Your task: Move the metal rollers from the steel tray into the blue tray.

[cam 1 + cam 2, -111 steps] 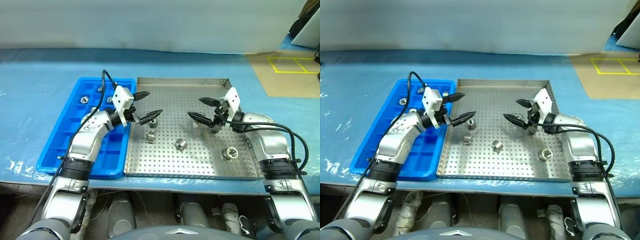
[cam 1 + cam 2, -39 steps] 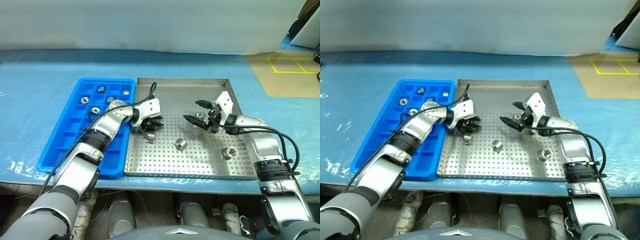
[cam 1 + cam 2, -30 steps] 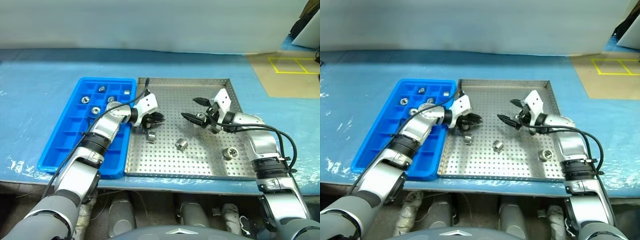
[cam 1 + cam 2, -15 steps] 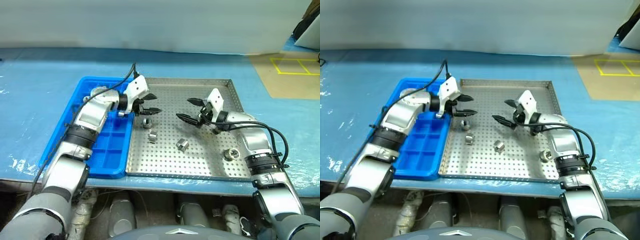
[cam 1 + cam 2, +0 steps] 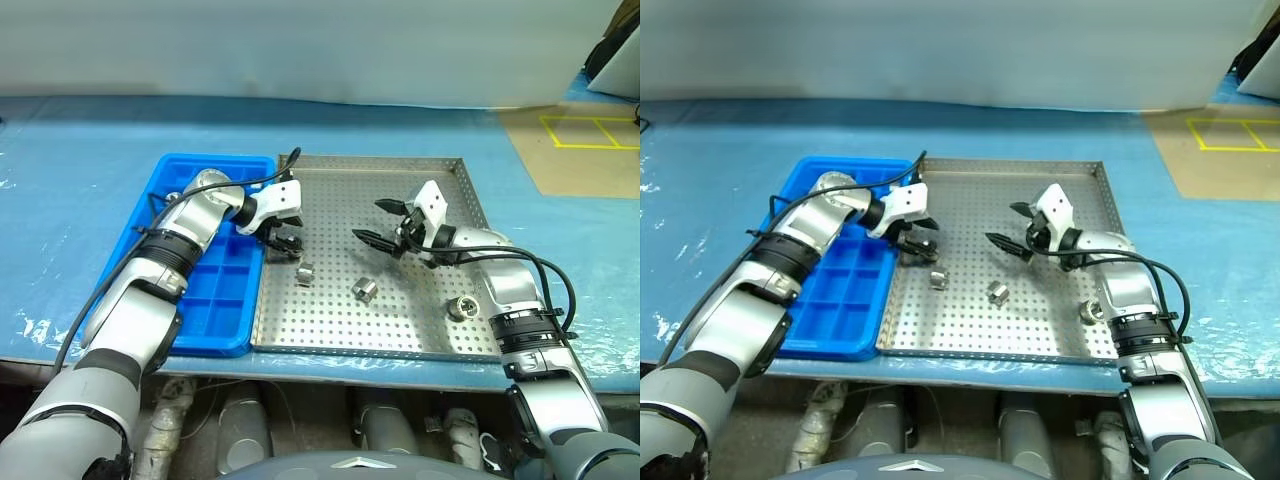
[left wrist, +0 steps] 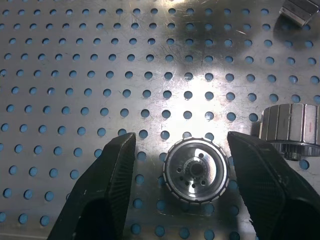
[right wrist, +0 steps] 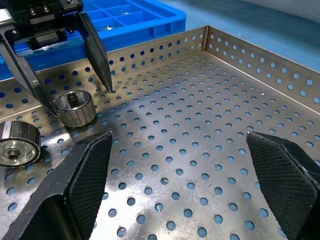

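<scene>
While the left tool (image 6: 177, 192) hangs low over the large, shallow, square steel tray with its perforated floor (image 5: 400, 180), its two black fingers stand apart on either side of one small shiny silver metal roller (image 6: 195, 171) and, judging by the left wrist view, do not touch it; nothing is held. That roller stands on end near the tray's 9 o'clock edge, just beside the bright blue plastic tray with its grid of square compartments (image 5: 215, 310), which lies at 9 o'clock of the steel tray on the blue-covered surface (image 5: 80, 150). The right tool (image 5: 385, 225) hovers over the tray's middle toward 1 o'clock, spread wide and empty.

The likeliest slip, as I judge it, is an off-centre closing: one finger would meet the ribbed wall first and nudge the roller aside, or tip it onto its side so that it rolls across the holes. A second roller (image 6: 290, 131) lies just beside it on its side, and the nearer finger could bump it. A weak pinch on the smooth metal could also let the piece drop on the way to a cell.

Seen end-on, the roller is round, with a finely ribbed rim and a dark central hole ringed by smaller holes. Two more rollers (image 5: 363, 290) lie nearer the tray's middle and toward 4 o'clock (image 5: 460, 307).
</scene>
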